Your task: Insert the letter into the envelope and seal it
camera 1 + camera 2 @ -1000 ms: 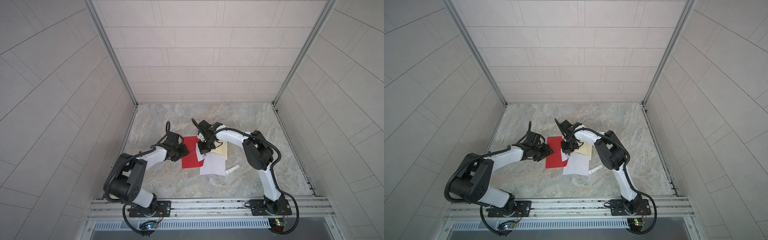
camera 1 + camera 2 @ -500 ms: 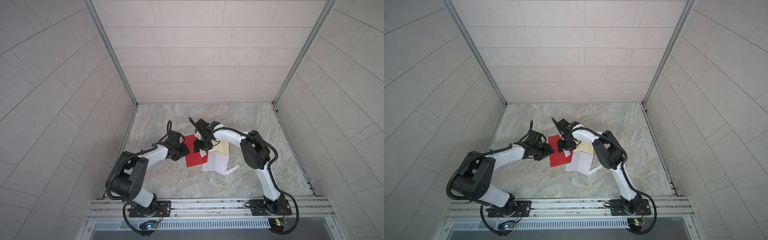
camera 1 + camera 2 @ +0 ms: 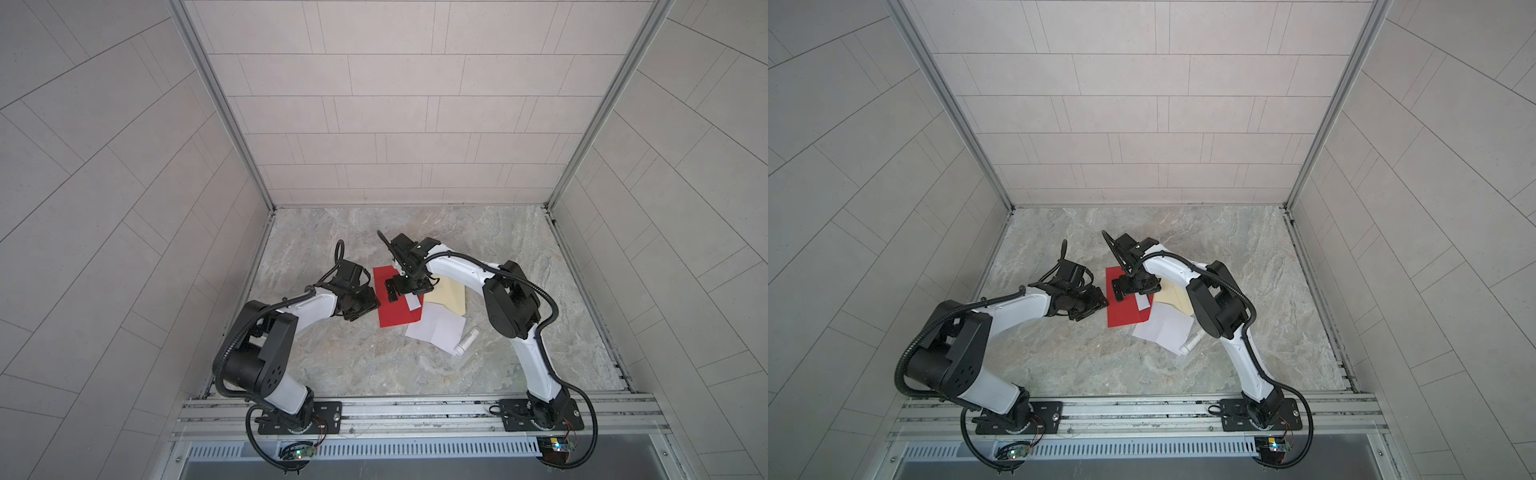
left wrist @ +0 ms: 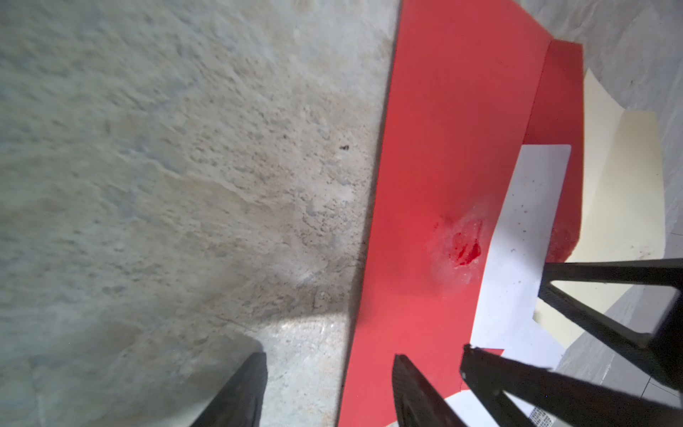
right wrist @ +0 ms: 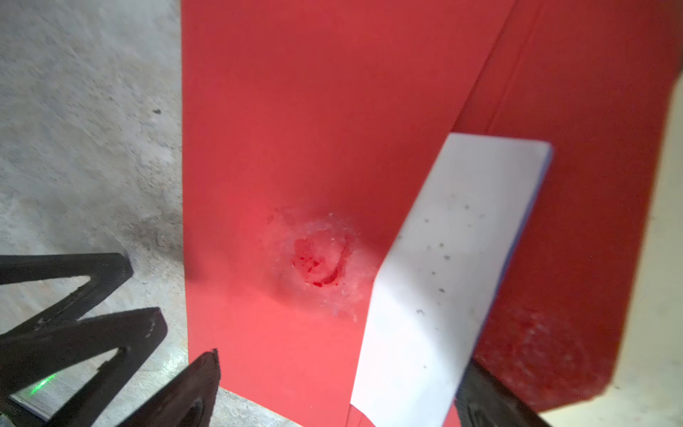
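In both top views the red envelope [image 3: 395,309] [image 3: 1125,309] lies flat mid-table. The white letter [image 3: 414,301] [image 5: 443,277] [image 4: 517,251] pokes out of the envelope's open side, over the flap [image 5: 591,185]. A wet smear [image 5: 318,266] marks the envelope face. My right gripper [image 3: 406,287] [image 5: 342,395] hovers open just above the envelope, with the letter lying loose between its fingers. My left gripper [image 3: 365,305] [image 4: 325,392] is open and straddles the envelope's left edge, one finger [image 4: 414,392] over the red paper and the other over the table.
A cream envelope [image 3: 446,297] and a white sheet [image 3: 436,332] lie just right of the red one, partly under it. A small white tube [image 3: 466,341] rests at the sheet's near right corner. Tiled walls enclose the marble table [image 3: 374,365] on three sides.
The right gripper, shut a second ago, has opened wide and let go of the letter. The envelope and both grippers shifted slightly toward the back.
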Tool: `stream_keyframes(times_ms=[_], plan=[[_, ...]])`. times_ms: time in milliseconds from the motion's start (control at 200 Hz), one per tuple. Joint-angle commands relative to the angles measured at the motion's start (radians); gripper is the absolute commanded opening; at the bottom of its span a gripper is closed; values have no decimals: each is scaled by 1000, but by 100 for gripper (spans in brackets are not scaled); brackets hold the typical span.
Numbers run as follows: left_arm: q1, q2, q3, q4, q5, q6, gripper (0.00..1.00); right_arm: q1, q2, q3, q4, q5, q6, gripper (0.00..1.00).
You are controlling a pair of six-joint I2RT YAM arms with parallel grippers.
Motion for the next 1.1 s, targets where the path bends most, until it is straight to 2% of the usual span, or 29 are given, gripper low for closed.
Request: stream_keyframes(times_ms=[0,125,375,595,871,1096], plan=[[-11,64,-45,-105,-28,10,62,2,-16,34,-69,78,-28,100],[-20,63,-42,-94,-12,19,62,-11,-15,30,-68,59,-14,100],[-40,74,-25,-64,26,37,61,-52,-26,-41,29,-100,38,97],[-54,133,1,-35,80,57,61,-58,-26,-74,75,-173,71,96],[-68,189,40,-28,119,75,61,-59,-21,-130,248,-371,200,95],[-68,177,30,-19,113,69,61,-57,-23,-160,405,-464,335,95]])
